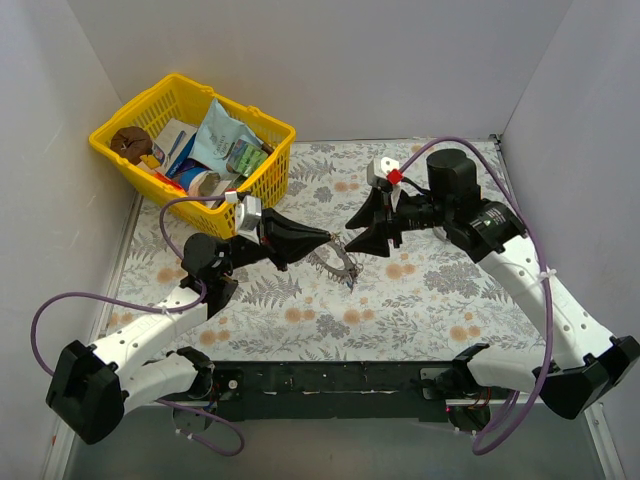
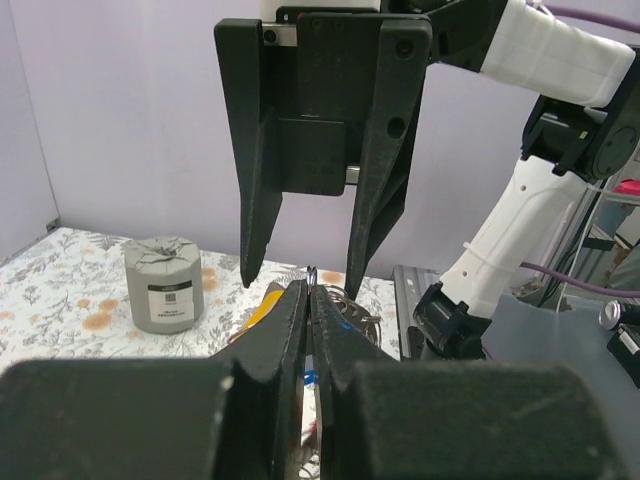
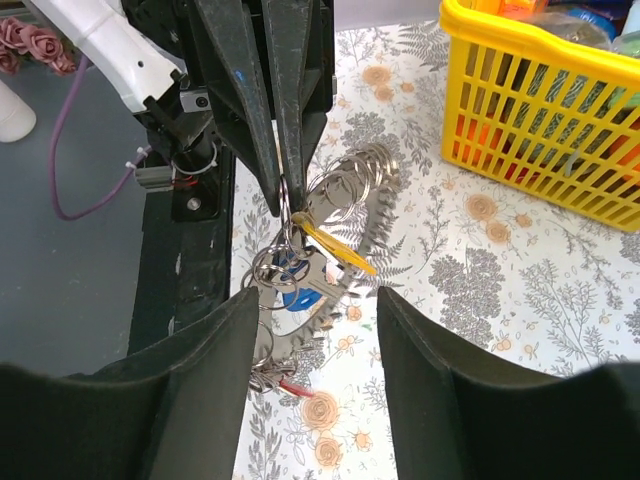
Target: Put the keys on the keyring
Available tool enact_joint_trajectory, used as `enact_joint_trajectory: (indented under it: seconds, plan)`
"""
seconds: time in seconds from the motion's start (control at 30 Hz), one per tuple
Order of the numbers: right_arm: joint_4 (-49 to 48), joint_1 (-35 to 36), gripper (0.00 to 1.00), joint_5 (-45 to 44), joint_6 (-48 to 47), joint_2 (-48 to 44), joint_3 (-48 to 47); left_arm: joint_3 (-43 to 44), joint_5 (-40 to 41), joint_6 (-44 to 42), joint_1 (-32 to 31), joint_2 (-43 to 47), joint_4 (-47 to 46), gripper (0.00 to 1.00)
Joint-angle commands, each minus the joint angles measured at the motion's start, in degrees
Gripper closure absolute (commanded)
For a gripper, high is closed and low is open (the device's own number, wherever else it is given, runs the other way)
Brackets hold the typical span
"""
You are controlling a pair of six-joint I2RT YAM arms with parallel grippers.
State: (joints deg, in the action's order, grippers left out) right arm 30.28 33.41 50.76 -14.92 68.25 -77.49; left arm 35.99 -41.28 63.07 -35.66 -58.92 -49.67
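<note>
My left gripper (image 1: 325, 244) is shut on the keyring (image 1: 336, 263), a flat silvery toothed ring, and holds it on edge well above the table. Its thin rim shows between the closed fingers in the left wrist view (image 2: 312, 280). In the right wrist view the keyring (image 3: 372, 205) hangs from the left fingers (image 3: 283, 120). A yellow key (image 3: 338, 247), a blue key (image 3: 296, 293) and a red key (image 3: 296, 386) cluster on small wire rings against it. My right gripper (image 1: 350, 236) is open and empty, facing the ring from the right, jaws wide apart (image 3: 318, 300).
A yellow basket (image 1: 262, 180) full of packets stands at the back left, also in the right wrist view (image 3: 520, 110). A grey paper-wrapped roll (image 2: 165, 284) stands on the floral mat beyond the right gripper. White walls enclose the table.
</note>
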Motion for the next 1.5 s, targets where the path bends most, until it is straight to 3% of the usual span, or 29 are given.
enact_joint_trajectory:
  seconds: [0.0, 0.37, 0.7, 1.03, 1.47]
  plan:
    - [-6.0, -0.4, 0.43, 0.6, 2.3, -2.8, 0.9, 0.1, -0.3, 1.8, 0.3, 0.0, -6.1, 1.00]
    - [-15.1, -0.4, 0.56, 4.3, 8.8, -3.5, 3.4, 0.6, -0.7, 2.0, 0.3, -0.9, -6.0, 1.00]
    - [-15.3, -0.4, 0.67, 6.6, 9.4, -2.8, 6.2, 1.2, -0.6, 2.7, 0.3, -1.9, -6.6, 1.00]
    - [-16.4, -0.4, 0.99, 7.7, 10.0, -2.2, 7.9, 1.6, -0.5, 3.2, 0.3, -2.3, -6.9, 1.00]
    - [-15.4, -0.2, 0.99, 9.4, 9.6, -1.1, 9.8, 1.6, 0.3, 3.6, 0.2, -2.4, -8.2, 1.00]
